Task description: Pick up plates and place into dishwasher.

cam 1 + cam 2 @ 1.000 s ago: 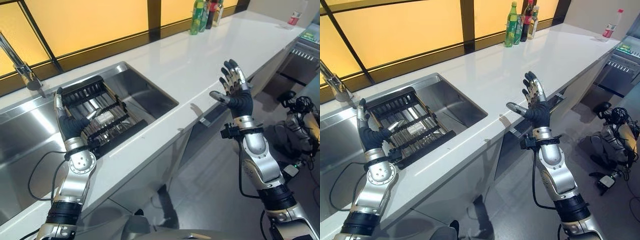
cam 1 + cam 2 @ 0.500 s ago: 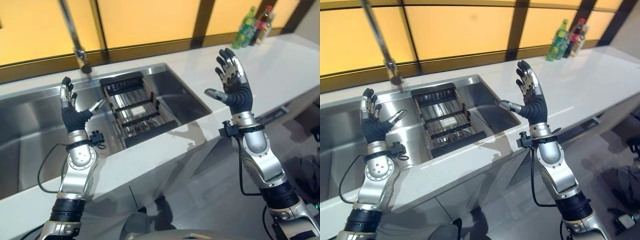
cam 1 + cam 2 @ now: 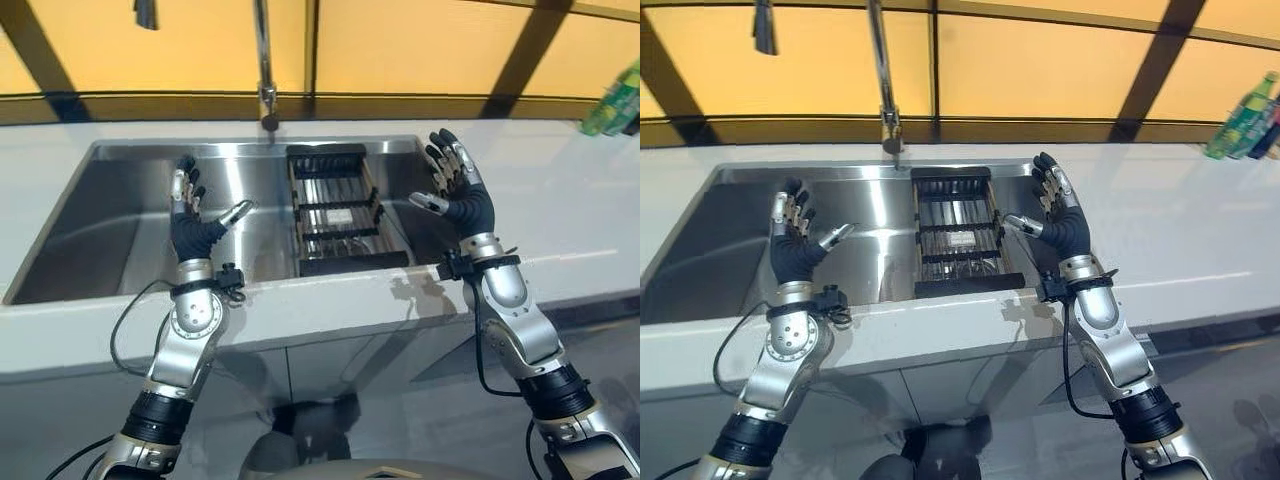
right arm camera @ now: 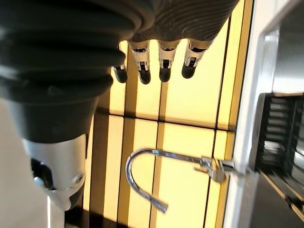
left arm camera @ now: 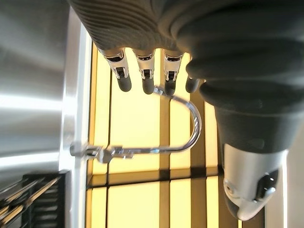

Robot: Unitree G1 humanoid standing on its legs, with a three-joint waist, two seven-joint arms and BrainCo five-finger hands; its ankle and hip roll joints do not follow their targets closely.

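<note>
My left hand [image 3: 190, 232] is raised over the front edge of the steel sink [image 3: 120, 250], palm inward, fingers [image 5: 145, 78] straight and spread, holding nothing. My right hand [image 3: 460, 202] is raised in the same way at the sink's right end, open and empty, its fingers [image 4: 161, 64] straight. Between the two hands a black dish rack [image 3: 340, 215] with metal bars sits in the sink. A small pale piece lies among its bars.
A tall curved steel faucet [image 3: 265, 60] rises behind the sink, in front of yellow window panes. White counter [image 3: 570, 210] runs to the right, with green bottles [image 3: 1242, 125] at its far end. Low cabinet fronts [image 3: 330, 365] stand below the counter edge.
The whole picture has swung left, so the camera moved: the sink now lies square in front. Both hands stay raised and open, holding nothing.
</note>
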